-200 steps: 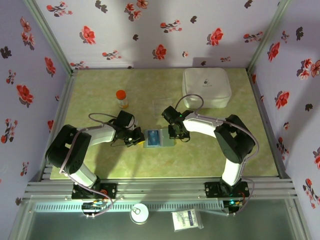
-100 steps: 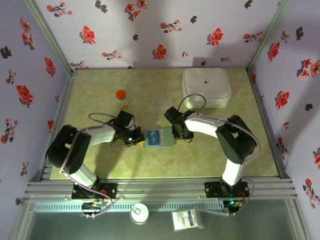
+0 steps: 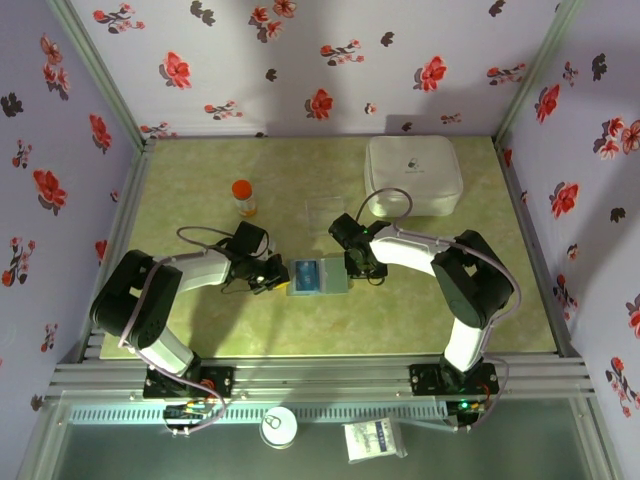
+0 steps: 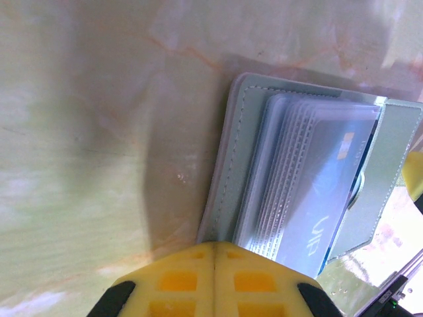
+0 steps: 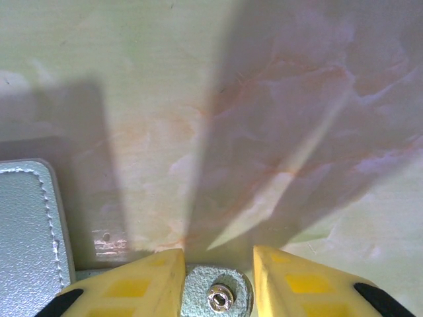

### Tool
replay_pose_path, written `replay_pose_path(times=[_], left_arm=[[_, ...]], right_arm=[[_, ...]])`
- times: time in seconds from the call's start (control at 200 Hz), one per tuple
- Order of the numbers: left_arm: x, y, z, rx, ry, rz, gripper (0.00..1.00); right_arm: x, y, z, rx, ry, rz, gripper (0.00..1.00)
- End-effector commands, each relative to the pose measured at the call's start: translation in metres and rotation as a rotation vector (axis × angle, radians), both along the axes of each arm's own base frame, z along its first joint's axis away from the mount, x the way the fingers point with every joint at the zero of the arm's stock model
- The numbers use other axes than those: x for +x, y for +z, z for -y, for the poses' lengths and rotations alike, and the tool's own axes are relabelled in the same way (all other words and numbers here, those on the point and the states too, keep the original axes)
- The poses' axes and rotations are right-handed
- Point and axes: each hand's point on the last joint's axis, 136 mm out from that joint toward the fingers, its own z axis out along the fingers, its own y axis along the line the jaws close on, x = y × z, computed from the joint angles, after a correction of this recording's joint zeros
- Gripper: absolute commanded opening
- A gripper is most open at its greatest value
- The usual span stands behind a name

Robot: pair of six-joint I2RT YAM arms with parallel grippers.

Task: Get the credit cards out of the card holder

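The pale green marbled desk (image 3: 200,320) carries a large white case (image 3: 413,175) at its far right, well apart from the work and no part of the job. Both arms reach in toward the middle of the desk. There the card holder (image 3: 338,278) lies open and flat between the two hands, its two panels side by side.

The left hand (image 3: 272,275) sits at the holder's left edge with its yellow fingers (image 4: 178,284) pressed together on nothing. It appears to be bearing down on or just beside the near rim of the panel, though contact cannot be confirmed. The right hand (image 3: 360,268) is at the holder's right edge, its fingers (image 5: 158,277) spread apart. The holder's small clasp tab (image 5: 218,290), with its metal snap, lies in the gap between them, not pinched.

The credit cards (image 4: 324,172) are not yet out. From the left wrist, a blue card with pale lettering shows through a fanned stack of clear sleeves on the holder's panel. No other card can be made out.

My reading is that the opening step is done and the extraction has not begun. The next move calls for one hand to steady the holder. The other must narrow its spread onto an exposed card edge and draw it out along the sleeve's open side. The card is thin and slick, so the grip needs to land on the card alone and not on the sleeve.
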Motion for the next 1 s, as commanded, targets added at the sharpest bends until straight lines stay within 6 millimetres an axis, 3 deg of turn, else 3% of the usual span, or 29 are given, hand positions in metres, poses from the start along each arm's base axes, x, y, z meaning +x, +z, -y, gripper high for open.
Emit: replay_pose_path(times=[0.0, 0.23, 0.67, 0.825, 0.995], left_arm=[[-0.026, -0.023, -0.021, 0.09, 0.029, -0.109, 0.01], [-0.024, -0.017, -0.018, 0.074, 0.033, -0.097, 0.01], [-0.017, -0.007, -0.013, 0.043, 0.045, -0.067, 0.01], [-0.015, -0.002, -0.011, 0.031, 0.046, -0.057, 0.01], [-0.014, -0.001, -0.01, 0.031, 0.042, -0.052, 0.02]], right_arm=[[-0.011, -0.009, 0.018, -0.069, -0.005, -0.042, 0.35], [-0.008, 0.005, 0.018, -0.059, -0.005, -0.014, 0.38], [-0.006, 0.06, 0.005, 0.039, 0.016, 0.072, 0.42], [-0.008, 0.073, -0.01, 0.094, 0.043, 0.081, 0.43], [-0.016, 0.065, -0.041, 0.204, 0.077, 0.02, 0.43]])
